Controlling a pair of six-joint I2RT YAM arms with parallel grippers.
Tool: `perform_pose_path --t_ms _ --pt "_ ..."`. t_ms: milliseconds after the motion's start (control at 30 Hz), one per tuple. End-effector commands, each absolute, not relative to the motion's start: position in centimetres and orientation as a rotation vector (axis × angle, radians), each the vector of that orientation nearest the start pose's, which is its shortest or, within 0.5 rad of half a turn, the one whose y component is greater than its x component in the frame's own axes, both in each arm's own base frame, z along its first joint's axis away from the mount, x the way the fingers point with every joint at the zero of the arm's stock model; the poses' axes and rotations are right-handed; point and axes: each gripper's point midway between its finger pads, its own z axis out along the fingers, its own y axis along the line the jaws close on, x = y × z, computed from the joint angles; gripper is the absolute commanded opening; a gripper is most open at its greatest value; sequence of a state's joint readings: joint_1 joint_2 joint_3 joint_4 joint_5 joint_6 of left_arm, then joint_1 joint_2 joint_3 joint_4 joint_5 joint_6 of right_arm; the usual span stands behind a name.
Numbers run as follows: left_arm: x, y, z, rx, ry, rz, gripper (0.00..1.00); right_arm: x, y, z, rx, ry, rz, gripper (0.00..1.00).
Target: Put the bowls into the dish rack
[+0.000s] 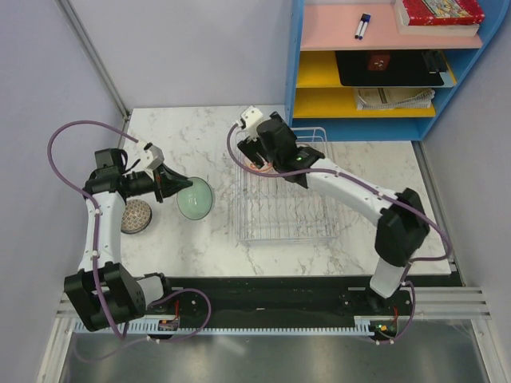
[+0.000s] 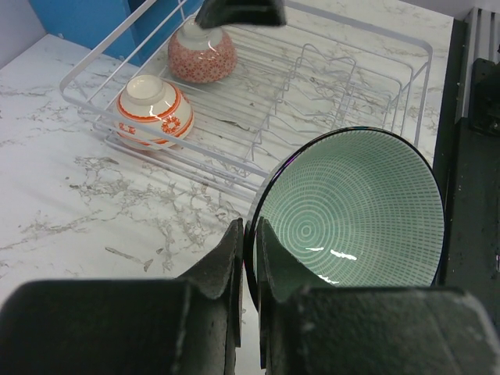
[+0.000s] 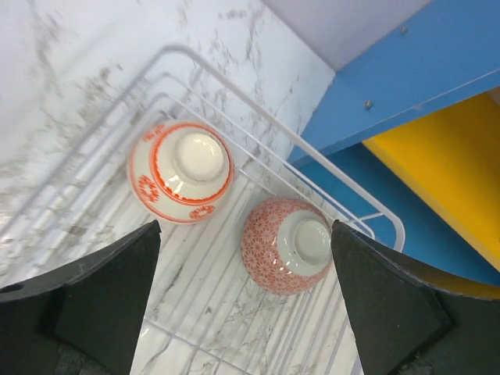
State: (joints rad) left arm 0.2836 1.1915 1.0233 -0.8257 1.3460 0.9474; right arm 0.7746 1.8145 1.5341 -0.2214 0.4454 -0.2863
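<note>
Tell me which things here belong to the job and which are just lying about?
In the job: green bowl, speckled bowl, orange-banded bowl, red-patterned bowl, dish rack.
Just lying about: shelf unit, markers, books, newspaper, black pad.

Four bowls are visible, one red-banded white bowl (image 3: 181, 170), one red-speckled bowl (image 3: 285, 244), one green bowl (image 2: 351, 207) and one brown-patterned bowl (image 1: 136, 217), plus one dish rack (image 1: 281, 217).

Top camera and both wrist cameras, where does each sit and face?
Top external: high behind the robot, looking down on the table; left arm and right arm show.
Left wrist: on the left gripper, facing the dish rack past the gripped green bowl; fingers show.
Right wrist: over the rack, looking down; the open right gripper frames it.
Shared: both wrist views show the orange-banded bowl and red bowl.
</note>
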Motion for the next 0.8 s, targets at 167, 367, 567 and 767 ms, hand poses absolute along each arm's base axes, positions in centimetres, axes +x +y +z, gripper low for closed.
perform_pose_path --t_ms 167,367,567,767 --pt "29.3 -10.9 26.2 1.005 1.502 -0.943 0.02 35.1 31.7 29.5 -0.763 1.812 0.621 0.97" --pt "31.1 -13.0 25.5 1.032 1.512 -0.827 0.02 30.7 34.0 30.0 -0.751 1.825 1.215 0.97" --pt "32.0 -14.8 25.6 1.036 1.504 -0.768 0.02 28.0 36.0 29.2 -0.754 1.853 1.55 0.98" --pt "31.9 -16.1 26.7 1.056 1.479 -0.763 0.02 27.4 36.3 27.4 -0.74 1.885 1.63 0.98"
